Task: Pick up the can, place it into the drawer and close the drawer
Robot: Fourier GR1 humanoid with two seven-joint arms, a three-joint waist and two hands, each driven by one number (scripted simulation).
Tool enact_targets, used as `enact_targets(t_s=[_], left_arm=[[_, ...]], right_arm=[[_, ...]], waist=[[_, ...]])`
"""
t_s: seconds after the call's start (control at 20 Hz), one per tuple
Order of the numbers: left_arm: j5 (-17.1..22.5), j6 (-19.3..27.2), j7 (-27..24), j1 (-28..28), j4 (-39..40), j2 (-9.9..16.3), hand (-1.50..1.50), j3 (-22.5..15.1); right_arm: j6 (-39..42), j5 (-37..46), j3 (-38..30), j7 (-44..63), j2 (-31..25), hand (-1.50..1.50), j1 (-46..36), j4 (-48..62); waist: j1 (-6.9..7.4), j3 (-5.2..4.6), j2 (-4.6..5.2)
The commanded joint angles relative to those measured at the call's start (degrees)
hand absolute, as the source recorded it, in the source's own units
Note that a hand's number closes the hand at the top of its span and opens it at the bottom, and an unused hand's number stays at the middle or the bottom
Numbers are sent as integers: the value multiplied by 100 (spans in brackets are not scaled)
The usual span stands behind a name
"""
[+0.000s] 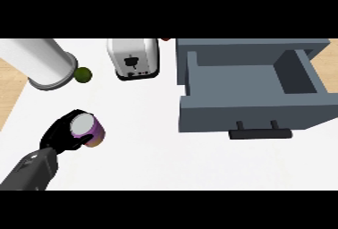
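The can [88,128] is in the left hand [61,137], near the bottom left of the white counter [145,152]. It is purple with a pale round top, and it stands almost straight up. The black fingers are curled round the can and hold it. A grey forearm [30,172] runs down from the hand to the bottom edge. The right hand does not show at all.

To the right of the can, well apart from it, is the grey drawer [251,114]. It is pulled open. Its front wall faces the near side, and a black handle [259,133] sticks out from that wall. You can see right down into the drawer, and nothing shows in it but its grey floor.

Farther back, in the middle, sits a white toaster [135,58] with a dark mark on its front. To its left is a small green round thing [83,74], maybe a lime. It lies just beside a big white tube [40,60] with a grey rim, which stands upright in the far left corner. You cannot see into the tube.
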Motion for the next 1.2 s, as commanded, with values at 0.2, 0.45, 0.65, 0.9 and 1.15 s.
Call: enact_targets(t_s=[0.2, 0.45, 0.65, 0.9, 1.15], left_arm=[[11, -509, -436, -54, -414, -304, 150, -122], [304, -853, 70, -150, -964, -394, 150, -118], [598, 1013, 139, -103, -1434, -1235, 150, 150], [779, 2166, 481, -32, -2447, -1752, 150, 166], [876, 2855, 1107, 58, -3925, -1990, 150, -485]], right_arm=[[202, -471, -244, -47, 32, -150, 333, -151], [-77, -262, -215, 132, -175, -150, -12, 56], [-154, -144, -109, 87, 98, -150, 221, -263], [-77, -334, -316, -73, 4, -150, 324, -59], [-283, -107, -119, 134, 129, -150, 209, -284]], waist=[[-8, 4, -19], [133, 14, -50], [161, 21, -79], [216, 29, -117], [241, 25, -110]])
